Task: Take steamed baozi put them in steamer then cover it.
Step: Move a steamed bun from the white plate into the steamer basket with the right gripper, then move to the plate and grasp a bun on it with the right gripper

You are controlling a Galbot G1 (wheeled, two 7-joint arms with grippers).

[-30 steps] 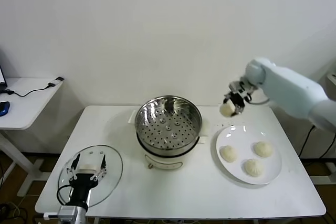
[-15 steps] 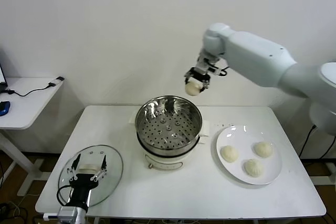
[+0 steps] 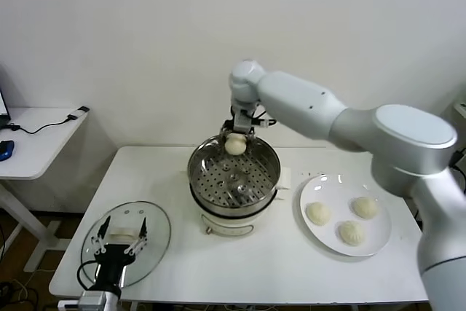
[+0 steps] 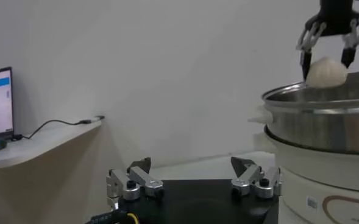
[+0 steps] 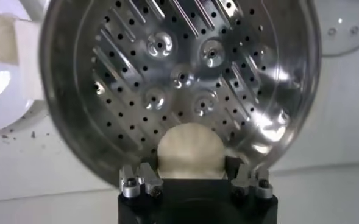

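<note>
My right gripper (image 3: 236,138) is shut on a cream-white baozi (image 3: 235,145) and holds it just above the far rim of the steel steamer (image 3: 233,174). In the right wrist view the baozi (image 5: 190,150) sits between the fingers, over the steamer's perforated floor (image 5: 179,79), which holds nothing. Three more baozi (image 3: 317,213) (image 3: 365,207) (image 3: 352,232) lie on the white plate (image 3: 331,183) at the right. The glass cover (image 3: 154,239) lies flat at the table's front left. My left gripper (image 3: 120,235) is open above it, parked; it shows open in the left wrist view (image 4: 191,176).
The steamer sits on a white electric pot base (image 3: 231,221) at the table's middle. A side desk (image 3: 33,140) with a cable stands at the left. The wall is close behind the table.
My right arm has swung left from over the plate to over the steamer's far rim and lowered, carrying the baozi. The left arm has not moved.
</note>
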